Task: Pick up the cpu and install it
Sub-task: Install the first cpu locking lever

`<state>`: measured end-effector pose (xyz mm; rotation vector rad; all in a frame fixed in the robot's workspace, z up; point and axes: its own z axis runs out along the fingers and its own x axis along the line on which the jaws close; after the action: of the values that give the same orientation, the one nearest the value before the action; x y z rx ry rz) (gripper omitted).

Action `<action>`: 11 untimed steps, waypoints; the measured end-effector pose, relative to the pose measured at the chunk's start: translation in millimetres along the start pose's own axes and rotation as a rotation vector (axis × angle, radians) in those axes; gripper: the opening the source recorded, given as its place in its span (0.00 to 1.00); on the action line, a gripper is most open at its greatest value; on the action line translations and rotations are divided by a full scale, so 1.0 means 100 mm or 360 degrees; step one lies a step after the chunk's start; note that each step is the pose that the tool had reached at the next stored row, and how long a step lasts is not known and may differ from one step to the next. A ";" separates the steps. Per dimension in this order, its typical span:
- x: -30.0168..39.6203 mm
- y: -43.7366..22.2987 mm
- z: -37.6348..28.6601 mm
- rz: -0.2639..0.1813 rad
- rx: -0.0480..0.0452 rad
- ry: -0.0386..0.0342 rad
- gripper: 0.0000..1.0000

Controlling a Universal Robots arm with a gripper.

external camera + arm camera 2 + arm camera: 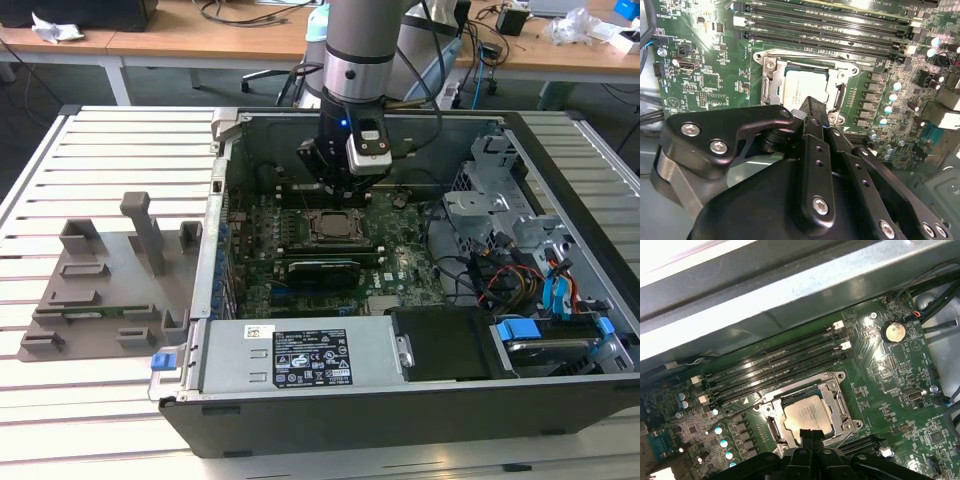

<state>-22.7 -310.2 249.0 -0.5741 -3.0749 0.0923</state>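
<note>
The cpu [333, 224] [804, 86] [806, 413], a small silvery square chip, lies flat inside the metal socket frame [840, 402] on the green motherboard [400, 265], within the open computer case. My gripper [344, 188] [814, 107] [810, 434] hangs just above the chip. Its two black fingertips are pressed together, so it is shut with nothing between them. In both wrist views the fingertips cover a strip of the chip and the socket's edge.
Black memory slots [775, 367] run alongside the socket. A grey power supply box [300, 358] fills the case's front. Drive cages and cables [520, 250] crowd the exterior view's right. A grey fixture [110, 280] stands on the slatted table at the exterior view's left.
</note>
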 end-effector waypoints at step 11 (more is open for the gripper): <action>0.000 0.000 0.000 -0.0127 0.0000 -0.0008 0.11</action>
<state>-22.7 -310.2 249.0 -0.4511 -3.0977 0.0930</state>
